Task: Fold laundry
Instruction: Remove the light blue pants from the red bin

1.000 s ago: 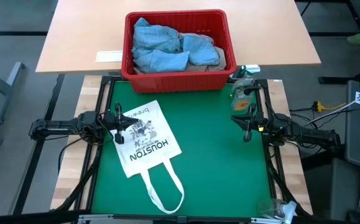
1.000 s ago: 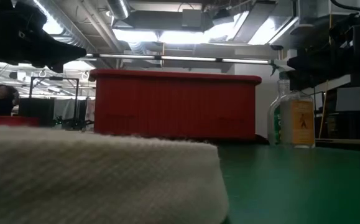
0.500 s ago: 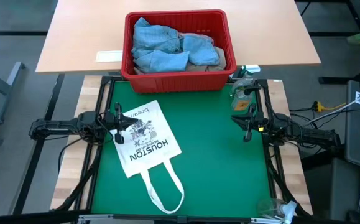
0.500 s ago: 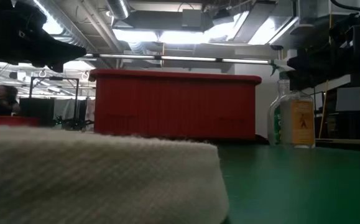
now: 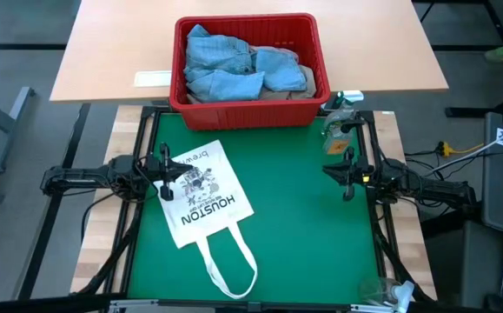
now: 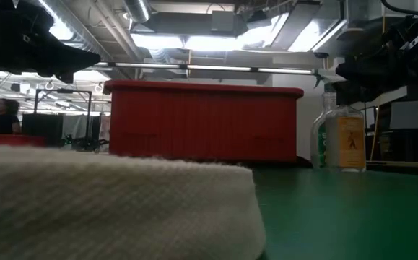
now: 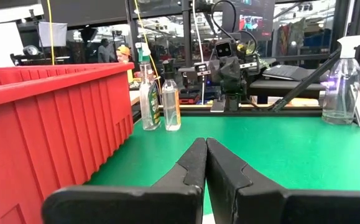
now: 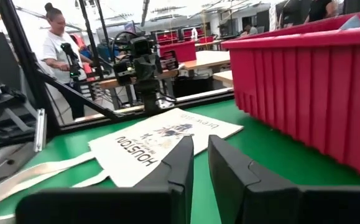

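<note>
Both grippers hover empty over the green mat [image 5: 294, 217]: left gripper [image 5: 166, 176] closed above the tote bag [image 5: 203, 196], right gripper [image 5: 347, 176] slightly parted; jeans [image 5: 234, 65] fill the red basket [image 5: 249, 106].

The basket [image 5: 249, 61] stands at the far edge of the mat [image 5: 294, 226], centred, with the laundry [image 5: 238, 65] piled inside it. The tote bag [image 5: 204, 196] lies flat on the left half of the mat, its handles [image 5: 230, 265] extending toward the near edge, and the left gripper [image 5: 166, 176] sits at the bag's left edge. The right gripper [image 5: 347, 178] is over the right side of the mat, with the spray bottles [image 5: 338, 117] beyond it, just right of the basket's near right corner.
</note>
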Robot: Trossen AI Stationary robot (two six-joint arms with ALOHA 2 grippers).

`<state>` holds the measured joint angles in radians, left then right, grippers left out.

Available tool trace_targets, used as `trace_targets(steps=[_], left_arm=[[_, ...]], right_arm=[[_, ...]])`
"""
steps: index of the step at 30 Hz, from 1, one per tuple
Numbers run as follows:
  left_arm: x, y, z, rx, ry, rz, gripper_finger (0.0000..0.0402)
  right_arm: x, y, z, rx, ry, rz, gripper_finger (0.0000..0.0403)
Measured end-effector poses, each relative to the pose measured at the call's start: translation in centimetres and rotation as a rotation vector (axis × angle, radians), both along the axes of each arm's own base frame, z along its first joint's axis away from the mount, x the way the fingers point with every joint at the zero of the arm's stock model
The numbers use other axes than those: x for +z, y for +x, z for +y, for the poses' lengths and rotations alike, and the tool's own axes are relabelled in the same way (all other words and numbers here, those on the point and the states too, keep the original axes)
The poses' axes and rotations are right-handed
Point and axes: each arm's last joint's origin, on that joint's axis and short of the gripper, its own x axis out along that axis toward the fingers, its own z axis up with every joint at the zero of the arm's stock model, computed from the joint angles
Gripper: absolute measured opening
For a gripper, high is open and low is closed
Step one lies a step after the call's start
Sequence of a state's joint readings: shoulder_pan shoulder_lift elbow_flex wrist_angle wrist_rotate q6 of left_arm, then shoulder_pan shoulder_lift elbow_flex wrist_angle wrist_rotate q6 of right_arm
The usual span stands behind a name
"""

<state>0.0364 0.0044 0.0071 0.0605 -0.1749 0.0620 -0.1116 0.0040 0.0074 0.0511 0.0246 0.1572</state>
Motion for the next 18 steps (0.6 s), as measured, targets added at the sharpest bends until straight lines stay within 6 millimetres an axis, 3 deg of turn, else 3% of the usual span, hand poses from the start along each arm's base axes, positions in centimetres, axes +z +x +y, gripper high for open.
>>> trace_targets(steps=[18], left_arm=[[0.09, -0.26, 0.71, 0.253, -0.1, -0.041, 0.0005]], right_arm=[[-0.01, -0.01, -0.06, -0.018, 0.021, -0.002, 0.0051]])
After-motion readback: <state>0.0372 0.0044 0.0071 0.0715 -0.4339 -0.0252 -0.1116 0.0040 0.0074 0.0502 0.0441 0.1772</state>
